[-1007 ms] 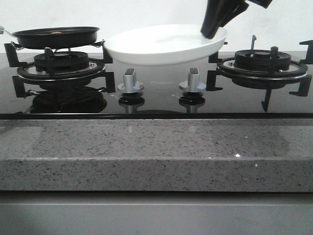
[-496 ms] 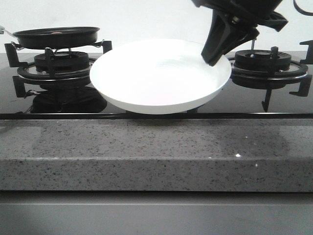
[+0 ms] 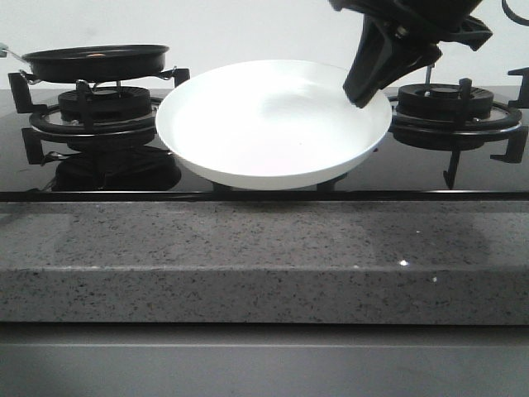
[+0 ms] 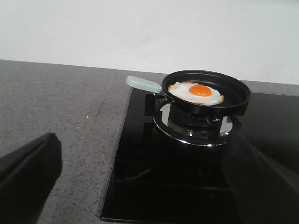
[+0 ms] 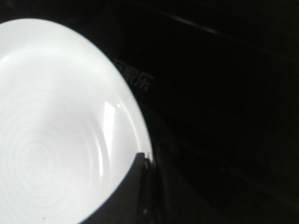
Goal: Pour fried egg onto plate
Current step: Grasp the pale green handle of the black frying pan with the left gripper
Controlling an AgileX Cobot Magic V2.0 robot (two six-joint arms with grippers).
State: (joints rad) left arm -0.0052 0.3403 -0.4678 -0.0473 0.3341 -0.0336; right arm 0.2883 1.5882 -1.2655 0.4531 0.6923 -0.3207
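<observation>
- While the right gripper [image 3: 361, 98] pinches the right rim of the plate [image 3: 264, 124], the plate hangs tilted above the middle of the black glass cooktop [image 3: 463, 169], its open face turned toward the front edge.
- Right wrist view: one dark fingertip [image 5: 135, 186] overlaps the plate's inside rim; the glossy white dish fills that side of the view, with dark cooktop glass behind.
- The plate is bare; no food shows on it in either view.
- The fried egg [image 4: 196, 92] lies inside the black frying pan [image 4: 208, 91], white with an orange yolk near its middle.
- The frying pan sits on the left burner [image 3: 103, 112], near the cooktop's left edge; its pale green handle [image 4: 144, 84] points out over the grey speckled counter [image 3: 264, 265].
- Pan and plate are apart; the plate's left rim is just beside the left burner grate in the front view.
- Left gripper [image 4: 140, 186]: fingers spread wide, holding nothing, aimed at the pan from well back; not in the front view.
- The right burner [image 3: 446, 107] sits behind the right gripper.
</observation>
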